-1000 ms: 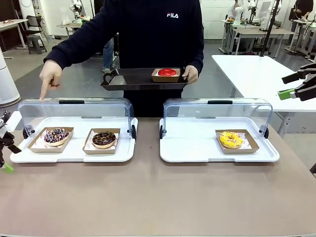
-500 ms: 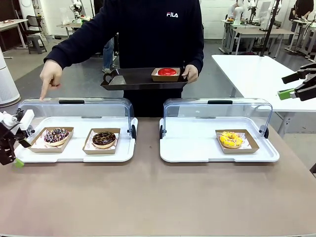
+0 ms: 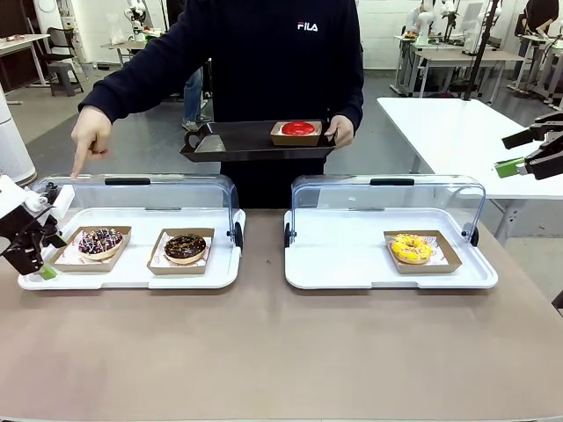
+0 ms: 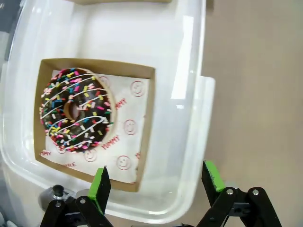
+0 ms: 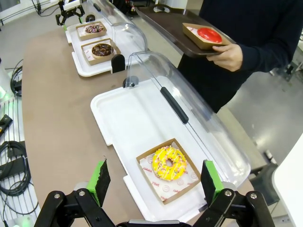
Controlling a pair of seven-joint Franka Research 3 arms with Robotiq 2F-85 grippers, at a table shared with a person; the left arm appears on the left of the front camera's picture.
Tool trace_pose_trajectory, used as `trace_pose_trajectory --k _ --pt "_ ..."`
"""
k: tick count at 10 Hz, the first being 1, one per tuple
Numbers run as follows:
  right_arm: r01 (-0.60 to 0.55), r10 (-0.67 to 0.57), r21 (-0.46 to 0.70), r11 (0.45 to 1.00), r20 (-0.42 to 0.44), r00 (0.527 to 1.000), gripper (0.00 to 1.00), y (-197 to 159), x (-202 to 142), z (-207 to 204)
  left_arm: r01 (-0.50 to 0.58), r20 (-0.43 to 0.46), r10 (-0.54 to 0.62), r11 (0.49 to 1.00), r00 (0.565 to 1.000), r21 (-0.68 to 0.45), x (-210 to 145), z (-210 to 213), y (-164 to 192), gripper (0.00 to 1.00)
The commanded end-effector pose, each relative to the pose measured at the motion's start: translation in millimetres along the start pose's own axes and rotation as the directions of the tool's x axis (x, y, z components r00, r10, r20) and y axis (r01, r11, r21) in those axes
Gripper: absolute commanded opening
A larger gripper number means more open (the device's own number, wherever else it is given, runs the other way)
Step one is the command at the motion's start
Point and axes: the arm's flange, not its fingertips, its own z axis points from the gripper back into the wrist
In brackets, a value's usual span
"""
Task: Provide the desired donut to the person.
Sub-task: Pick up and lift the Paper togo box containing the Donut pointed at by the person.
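The person (image 3: 264, 53) stands across the table, holding a black tray (image 3: 229, 142) that carries a red donut (image 3: 297, 128). Their other hand (image 3: 88, 136) points a finger down over the left end of the left case. Below that finger lies a sprinkled chocolate donut (image 3: 99, 241) (image 4: 75, 109) in a cardboard box. My left gripper (image 3: 35, 258) (image 4: 156, 182) hovers open at that box's outer edge, touching nothing. A plain chocolate donut (image 3: 185, 247) sits beside it. My right gripper (image 3: 510, 154) (image 5: 154, 177) hangs open and high at the far right, angled toward a yellow donut (image 5: 169, 162).
Two white display trays (image 3: 132, 277) (image 3: 352, 264) sit side by side, their clear lids (image 3: 176, 189) (image 5: 189, 94) tipped back toward the person. The brown table in front of them is bare. A white table (image 3: 440, 123) stands at the back right.
My left gripper has come in from the table's left edge, moving right to the end of the left tray. The person and my right arm have held still.
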Motion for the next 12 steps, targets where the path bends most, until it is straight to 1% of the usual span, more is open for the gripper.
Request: trace_pose_trajectory --k 1,2,5,8,9,10,11,12 --pt "-0.014 0.014 0.012 1.0 0.001 1.0 1.0 2 -2 0 0.02 -0.001 -0.02 1.0 1.0 0.014 -15 -12 16 1.0" --pt "-0.014 0.014 0.012 1.0 0.001 1.0 1.0 2 -2 0 0.016 -0.021 -0.016 1.0 1.0 0.026 -19 -15 17 1.0" --pt "-0.014 0.014 0.012 1.0 0.001 1.0 1.0 2 -2 0 0.034 0.002 -0.034 0.999 0.999 0.019 -17 -16 12 1.0" --pt "-0.014 0.014 0.012 1.0 0.001 1.0 1.0 2 -2 0 0.044 0.005 -0.044 0.999 0.999 0.02 -13 -13 8 1.0" --pt "-0.014 0.014 0.012 1.0 0.001 1.0 1.0 2 -2 0 0.045 0.006 -0.045 0.999 0.999 0.013 -13 -14 7 0.94" --pt "-0.014 0.014 0.012 1.0 0.001 1.0 1.0 2 -2 0 0.046 0.008 -0.046 0.999 0.999 0.011 -13 -14 6 0.87" --pt "-0.014 0.014 0.012 1.0 0.001 1.0 1.0 2 -2 0 0.037 -0.002 -0.037 0.999 0.999 -0.012 -13 -14 5 0.34" --pt "-0.014 0.014 0.012 1.0 0.001 1.0 1.0 2 -2 0 0.041 -0.003 -0.041 0.999 0.999 -0.023 -13 -16 5 0.28"
